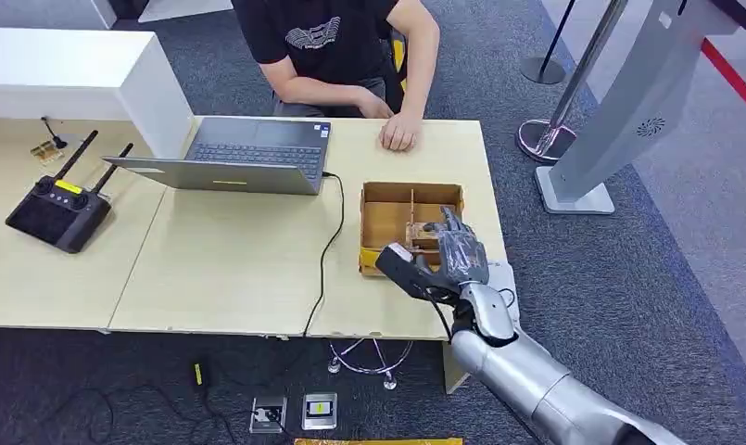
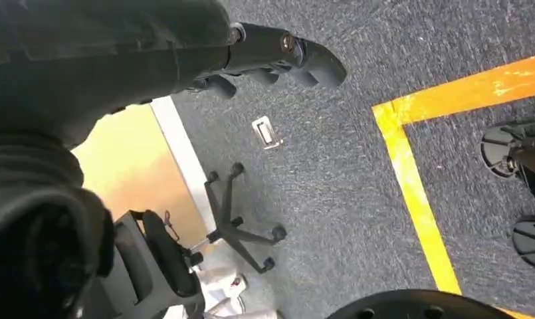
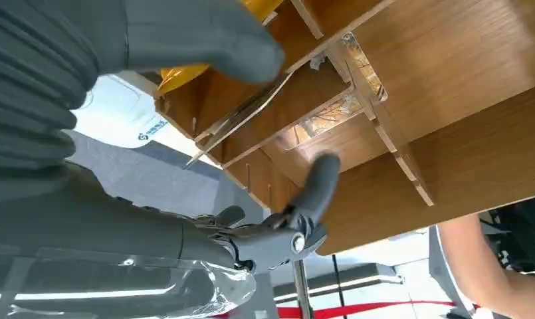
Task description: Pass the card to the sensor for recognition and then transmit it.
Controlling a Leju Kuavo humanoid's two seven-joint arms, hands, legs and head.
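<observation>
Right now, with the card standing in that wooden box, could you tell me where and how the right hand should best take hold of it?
By its free upper edge, from above. The card leans on edge against a divider of the wooden box, so its faces are walled in. The right hand already hovers there; thumb on one face, a finger on the other, then lift straight out.

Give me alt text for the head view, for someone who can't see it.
The robot's silver right arm reaches its grey hand into an open, partitioned brown cardboard box near the right end of a light wooden table. Behind it, a seated person in a black T-shirt rests a hand by an open grey laptop; a black antenna remote controller lies left.
</observation>
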